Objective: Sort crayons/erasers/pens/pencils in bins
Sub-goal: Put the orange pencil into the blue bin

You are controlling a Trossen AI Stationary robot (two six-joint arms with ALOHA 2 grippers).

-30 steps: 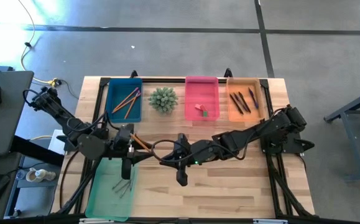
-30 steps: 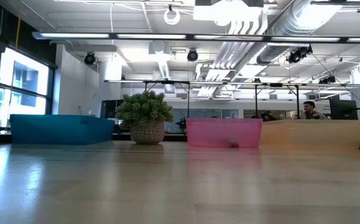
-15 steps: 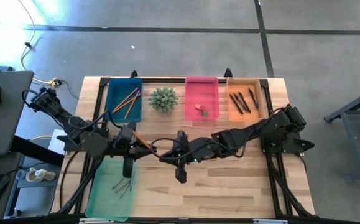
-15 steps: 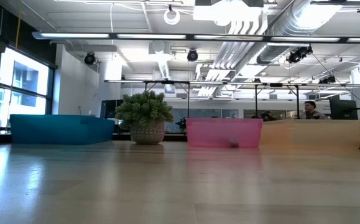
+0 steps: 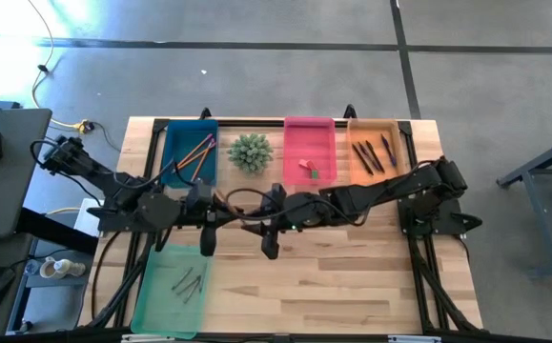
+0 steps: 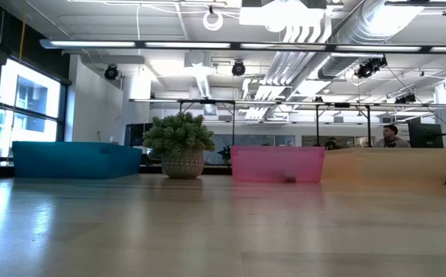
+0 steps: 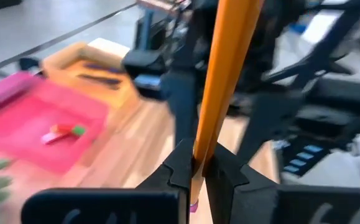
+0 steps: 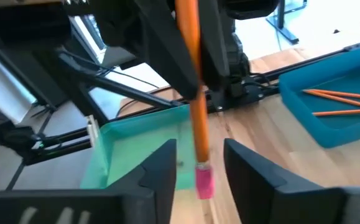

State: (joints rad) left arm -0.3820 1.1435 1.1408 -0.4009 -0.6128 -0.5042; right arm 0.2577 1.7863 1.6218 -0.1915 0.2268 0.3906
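Left wrist view: left tool clamps an orange pencil; right tool gapes beside it; next, the blue bin.

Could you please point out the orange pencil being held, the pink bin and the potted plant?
long orange wooden pencil (image 7: pixel 224 81), left wrist view, mid-shaft.
shallow pink plastic bin (image 5: pixel 331 124), high view, rim.
spiky green potted plant (image 5: pixel 250 152), high view, foliage centre.

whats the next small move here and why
Probably the left gripper carries its pencil toward the blue bin, where the other pencils lie. Its fingers are shut on the orange shaft, while the right gripper is open around the eraser end, so the handover looks finished.
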